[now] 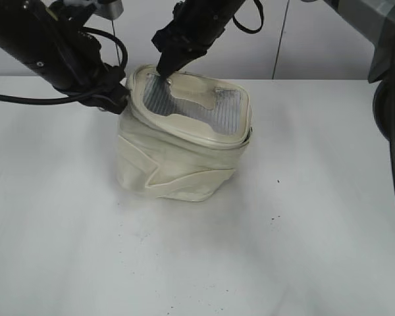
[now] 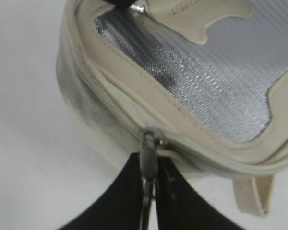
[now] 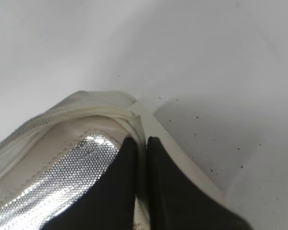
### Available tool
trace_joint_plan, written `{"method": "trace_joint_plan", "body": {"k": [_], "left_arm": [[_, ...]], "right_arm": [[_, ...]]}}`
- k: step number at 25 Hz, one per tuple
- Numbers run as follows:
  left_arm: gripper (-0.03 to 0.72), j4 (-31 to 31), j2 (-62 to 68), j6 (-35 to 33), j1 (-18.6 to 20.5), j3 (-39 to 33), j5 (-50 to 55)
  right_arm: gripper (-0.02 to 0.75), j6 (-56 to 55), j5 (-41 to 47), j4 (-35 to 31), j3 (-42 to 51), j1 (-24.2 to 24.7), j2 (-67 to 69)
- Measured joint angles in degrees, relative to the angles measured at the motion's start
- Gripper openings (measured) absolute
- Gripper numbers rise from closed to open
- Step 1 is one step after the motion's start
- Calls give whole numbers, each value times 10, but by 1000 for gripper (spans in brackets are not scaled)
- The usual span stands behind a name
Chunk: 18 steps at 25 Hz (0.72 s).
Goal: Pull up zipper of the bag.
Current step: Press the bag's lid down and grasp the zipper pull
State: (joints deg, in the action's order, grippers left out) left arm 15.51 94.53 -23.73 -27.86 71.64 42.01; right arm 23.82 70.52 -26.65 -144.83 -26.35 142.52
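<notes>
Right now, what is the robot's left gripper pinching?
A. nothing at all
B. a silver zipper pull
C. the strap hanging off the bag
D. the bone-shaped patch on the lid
B: in the left wrist view, the left gripper is closed on a silver zipper pull at the rim of the bag.

A white table (image 1: 303, 230) fills the exterior view, dotted with small dark specks (image 1: 274, 216) toward four o'clock. A pale wall (image 1: 316, 39) runs along twelve o'clock.
</notes>
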Motion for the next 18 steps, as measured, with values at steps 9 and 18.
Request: {"method": "trace_joint_plan", "body": {"k": [9, 18], "left_arm": [[267, -90, -11, -3, -7, 0, -28], [430, -303, -11, -4, -7, 0, -43]], "right_arm": [[8, 6, -1, 29, 0, -4, 2], [8, 44, -1, 19, 0, -5, 3]]}}
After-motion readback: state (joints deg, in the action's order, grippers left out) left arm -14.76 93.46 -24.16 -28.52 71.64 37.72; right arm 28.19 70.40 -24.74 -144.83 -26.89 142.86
